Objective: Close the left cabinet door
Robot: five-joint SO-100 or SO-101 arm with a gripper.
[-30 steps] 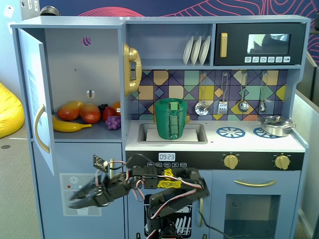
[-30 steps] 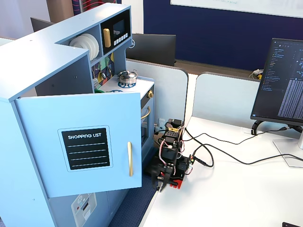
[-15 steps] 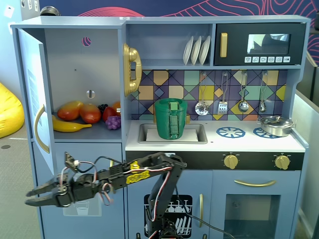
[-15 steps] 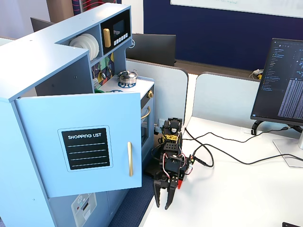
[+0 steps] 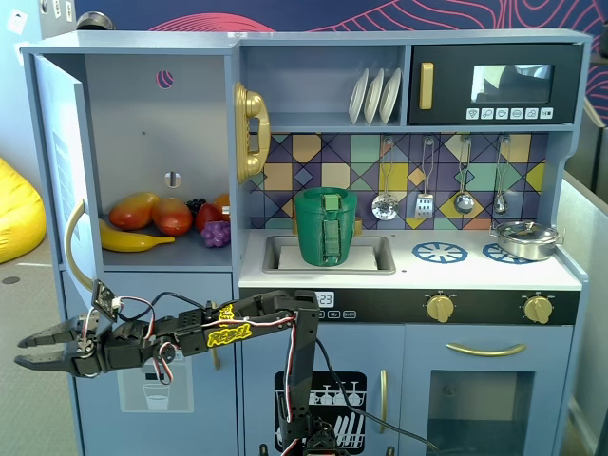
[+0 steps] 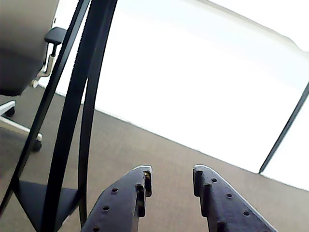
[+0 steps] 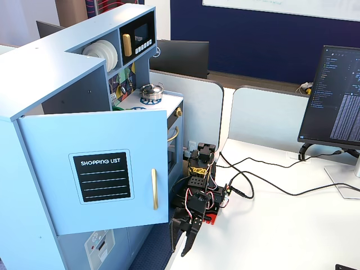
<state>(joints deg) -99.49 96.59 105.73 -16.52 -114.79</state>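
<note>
The left cabinet door (image 7: 95,169) stands wide open; in a fixed view it shows its blue-grey front, the black "SHOPPING LIST" panel (image 7: 102,177) and the gold handle (image 7: 154,188). In the other fixed view the door (image 5: 55,161) is nearly edge-on at far left, its handle (image 5: 76,242) curving outward. My gripper (image 5: 19,351) is open and empty, pointing left, below the door's lower edge and apart from it. It also shows in a fixed view (image 7: 179,247) under the door's free corner. In the wrist view the gripper (image 6: 171,173) faces carpet, with the fingers (image 6: 130,193) spread.
The open compartment holds toy fruit (image 5: 157,217) and a banana (image 5: 128,240). Below is the door with the dispenser graphic (image 5: 157,389). A green basket (image 5: 326,226) sits in the sink. A monitor (image 7: 334,101) and cables (image 7: 264,180) are on the desk. A black stand (image 6: 72,121) and a chair (image 6: 24,53) are ahead.
</note>
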